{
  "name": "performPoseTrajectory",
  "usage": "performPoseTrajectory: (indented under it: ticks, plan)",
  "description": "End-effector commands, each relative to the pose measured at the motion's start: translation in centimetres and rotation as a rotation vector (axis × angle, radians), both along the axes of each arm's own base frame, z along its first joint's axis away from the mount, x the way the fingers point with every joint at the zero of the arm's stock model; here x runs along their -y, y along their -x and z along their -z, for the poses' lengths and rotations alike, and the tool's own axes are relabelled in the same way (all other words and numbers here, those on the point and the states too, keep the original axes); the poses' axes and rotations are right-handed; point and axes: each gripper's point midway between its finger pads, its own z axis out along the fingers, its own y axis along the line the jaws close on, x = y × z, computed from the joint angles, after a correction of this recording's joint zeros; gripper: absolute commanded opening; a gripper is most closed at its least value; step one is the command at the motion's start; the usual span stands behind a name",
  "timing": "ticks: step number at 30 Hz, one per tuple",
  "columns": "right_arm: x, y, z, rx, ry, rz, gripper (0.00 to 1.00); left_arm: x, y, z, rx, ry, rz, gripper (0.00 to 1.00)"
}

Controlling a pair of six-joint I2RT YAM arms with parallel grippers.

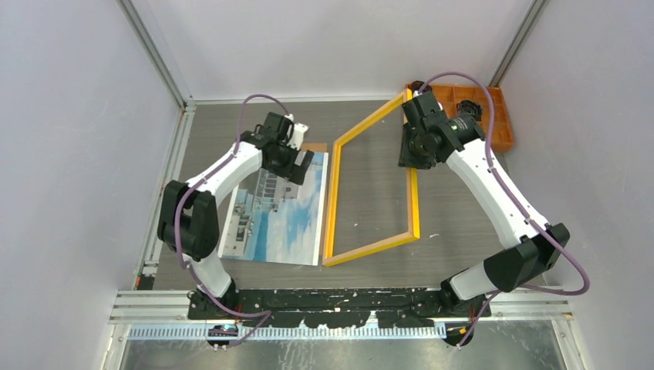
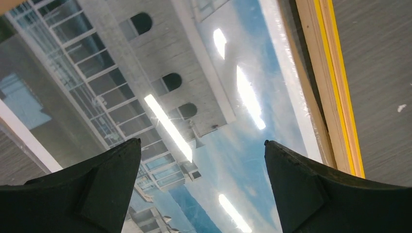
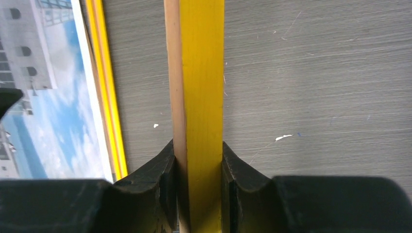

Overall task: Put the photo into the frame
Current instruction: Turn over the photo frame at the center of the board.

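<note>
From above, the photo lies picture side up on the left half of the table, the white building and blue sky plain to see. A strip of brown board pokes out at its far edge. The frame sits skewed just right of it. Its left rail runs close along the photo's right edge, and its far right corner points toward the orange tray in the far right corner.

The right gripper reaches the frame's right rail, but the overhead view does not show the grip itself. The right wrist camera settles it: both fingers are clenched on the yellow rail, one on each side, with a pale wood edge showing on the rail's left face. The rail opposite and the photo lie further left in that view.

The left gripper hangs over the photo's far end. Its wrist camera shows the jaws spread wide with nothing between them, over the arched windows of the print. Bright streaks of glare cross the print there. Whether that shine comes off the print itself or off a clear sheet on top, I cannot tell. The frame's left rail runs down the right side of that view, just beside the print's edge.

Bare grey table shows inside the frame and to its right.
</note>
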Motion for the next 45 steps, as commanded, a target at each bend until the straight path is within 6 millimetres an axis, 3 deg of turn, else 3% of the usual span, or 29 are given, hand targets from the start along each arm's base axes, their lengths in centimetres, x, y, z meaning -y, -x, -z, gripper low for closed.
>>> performPoseTrajectory:
  ticks: [1, 12, 19, 31, 36, 39, 45]
  plan:
    - [-0.2, 0.2, 3.2, -0.093, 0.053, -0.045, 0.07, -1.4, -2.1, -1.2, 0.034, 0.064, -0.072, 1.0]
    - [-1.9, -0.6, 6.6, -0.142, 0.013, -0.061, 0.05, -5.0, -2.7, -2.6, 0.06, 0.077, -0.149, 1.0]
    - [-1.5, -1.9, 9.7, -0.18, 0.082, -0.031, 0.04, -6.1, -1.5, -1.5, 0.059, 0.018, -0.124, 1.0]
    - [0.7, -4.3, 17.8, -0.275, 0.294, 0.064, 0.01, -8.0, 0.1, 1.5, 0.047, -0.1, -0.038, 1.0]
    - [1.0, -4.7, 20.1, -0.295, 0.337, 0.063, 0.02, -8.0, 0.3, 3.1, 0.024, -0.115, -0.019, 1.0]
    - [1.2, -5.0, 21.0, -0.294, 0.359, 0.058, 0.07, -7.8, 0.1, 3.8, 0.028, -0.126, -0.013, 1.0]
    - [1.0, -5.4, 22.8, -0.315, 0.355, 0.042, 0.11, -6.3, 0.6, 5.4, 0.053, -0.162, 0.054, 1.0]
